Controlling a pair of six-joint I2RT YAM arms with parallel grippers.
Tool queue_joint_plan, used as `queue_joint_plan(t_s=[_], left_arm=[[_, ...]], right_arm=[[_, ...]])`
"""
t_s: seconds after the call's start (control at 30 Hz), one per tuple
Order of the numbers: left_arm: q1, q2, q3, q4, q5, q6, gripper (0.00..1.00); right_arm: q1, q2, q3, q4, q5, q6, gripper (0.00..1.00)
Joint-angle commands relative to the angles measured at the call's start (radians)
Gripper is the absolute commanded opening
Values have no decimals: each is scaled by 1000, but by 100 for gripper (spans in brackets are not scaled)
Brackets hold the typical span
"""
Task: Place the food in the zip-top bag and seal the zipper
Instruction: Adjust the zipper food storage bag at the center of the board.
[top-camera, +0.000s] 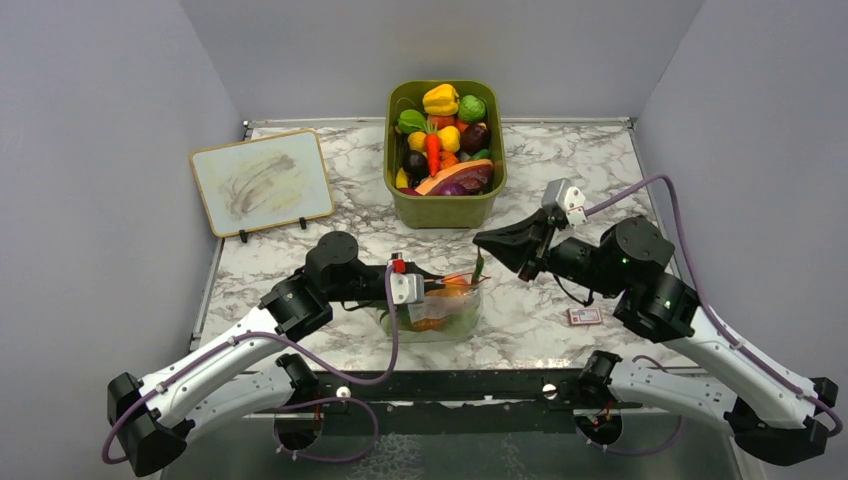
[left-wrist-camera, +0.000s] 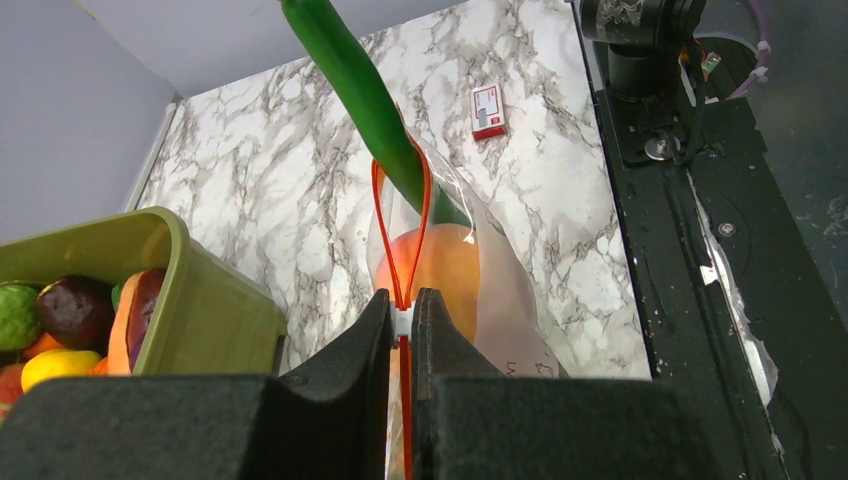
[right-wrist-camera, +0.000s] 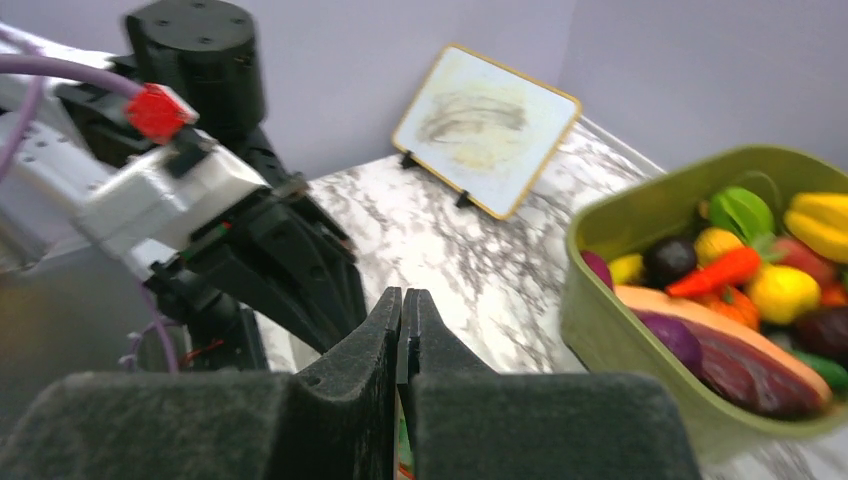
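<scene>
The zip-top bag (left-wrist-camera: 505, 300) sat on the marble table (top-camera: 560, 170) near its 6 o'clock edge, taking the far wall as 12 o'clock. It lay just ahead of the two arm bases and slightly toward the left arm. A round orange-peach fruit (left-wrist-camera: 440, 270) showed through the clear plastic. Other orange pieces were packed beside it, too crowded to tell apart. A long green vegetable (left-wrist-camera: 355, 80) stood tilted through the mouth, its lower end inside the bag and its upper end outside.

The zipper (left-wrist-camera: 404, 390) ran along the mouth. Its two strands were parted into a loop around the green vegetable, so that stretch was unsealed.

The left gripper (left-wrist-camera: 400, 300) reached in from 9 o'clock. Its fingers were pressed nearly together, with the orange-red strip pinched between them at the near end of the loop.

The right gripper (top-camera: 482, 241) hung at 1 o'clock of the bag, above the upper end of the green vegetable. Its fingers were fully closed against each other. I could not tell whether they pinched or touched the vegetable.

Farther out:
- An olive-green bin (top-camera: 445, 210) heaped with toy produce stood at 12 o'clock of the bag, well apart from it.
- A small whiteboard (top-camera: 262, 182) leaned on its stand at 10 o'clock.
- A small red-and-white card (top-camera: 585, 316) lay flat on the table at 3 o'clock, near the right arm.
</scene>
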Motion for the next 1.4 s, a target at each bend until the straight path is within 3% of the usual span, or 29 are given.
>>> queue_joint_plan(t_s=[0.0, 0.1, 0.23, 0.5, 0.67, 0.83, 1.17, 1.37], left_arm=[[-4, -22, -1, 44, 36, 15, 0], [-5, -21, 0, 31, 31, 23, 0], [-5, -22, -12, 31, 18, 25, 0], [-5, -31, -13, 45, -2, -2, 0], [-5, -44, -15, 28, -38, -7, 0], [-4, -57, -25, 49, -52, -35, 0], [-5, -65, -43, 93, -41, -80, 0], [-4, -71, -38, 82, -42, -76, 0]], right_arm=[[8, -42, -54, -89, 293, 61, 1], [8, -92, -66, -124, 455, 71, 1], [8, -140, -55, -119, 523, 105, 1], [8, -179, -105, -224, 406, 237, 1], [8, -268, -159, -289, 445, 303, 1], [8, -350, -209, -255, 279, 261, 1], [8, -131, -208, -281, -8, 240, 1], [8, -147, -171, -325, 107, 238, 1]])
